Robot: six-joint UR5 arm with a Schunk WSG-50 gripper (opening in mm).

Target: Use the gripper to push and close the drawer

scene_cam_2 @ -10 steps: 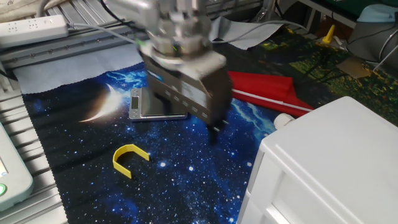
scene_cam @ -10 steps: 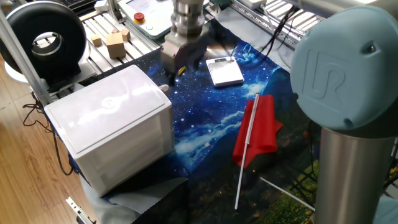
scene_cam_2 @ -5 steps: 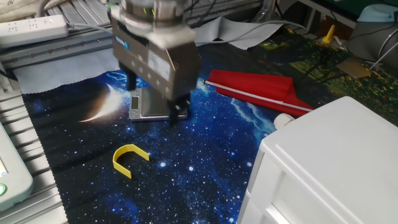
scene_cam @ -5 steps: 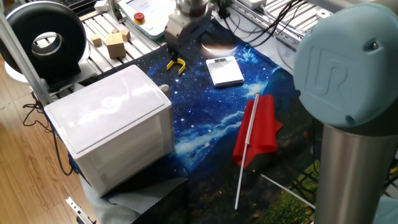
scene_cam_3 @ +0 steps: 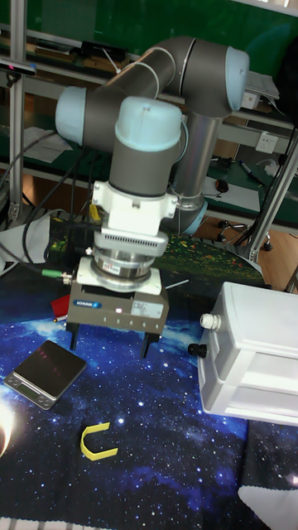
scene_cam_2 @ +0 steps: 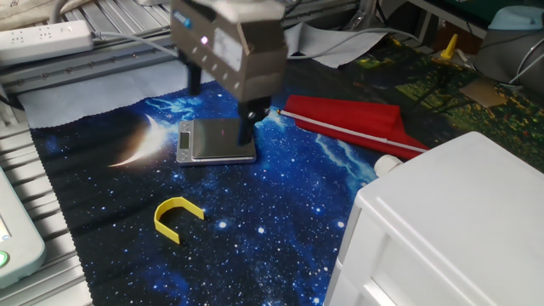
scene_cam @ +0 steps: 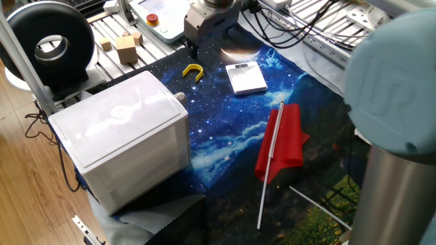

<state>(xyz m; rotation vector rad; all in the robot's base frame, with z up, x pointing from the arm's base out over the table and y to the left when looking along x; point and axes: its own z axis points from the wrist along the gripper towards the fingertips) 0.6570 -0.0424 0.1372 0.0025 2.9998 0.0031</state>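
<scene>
Hovering hand apart from the shut drawer

Hanging above the starry blue cloth (scene_cam_2: 255,221), the hand (scene_cam_3: 114,341) holds nothing, and its two short dark fingers (scene_cam_3: 73,336) are spread wide with free air between them. In the other fixed view the hand (scene_cam_2: 223,106) is over the small flat square device (scene_cam_2: 216,141), on the side of it toward the white box (scene_cam_2: 450,229). In one fixed view only its lower part (scene_cam: 197,41) shows at the top edge, and there the fingers are hard to separate.

The drawer (scene_cam_3: 257,373) sits inside the white box (scene_cam_3: 252,352), with its front nearly level with the box face, so it appears to be pushed in; the seam is thin and I am not fully sure. A small round knob (scene_cam_3: 208,320) stands out at the upper corner of the box nearest the hand. The hand and the box are well apart.

A yellow U-shaped piece (scene_cam_2: 177,217) lies on the cloth near the device, on the side toward the camera. A red folded cloth (scene_cam_2: 353,119) with a white stick (scene_cam: 271,163) lies beyond the device, near the box.
</scene>
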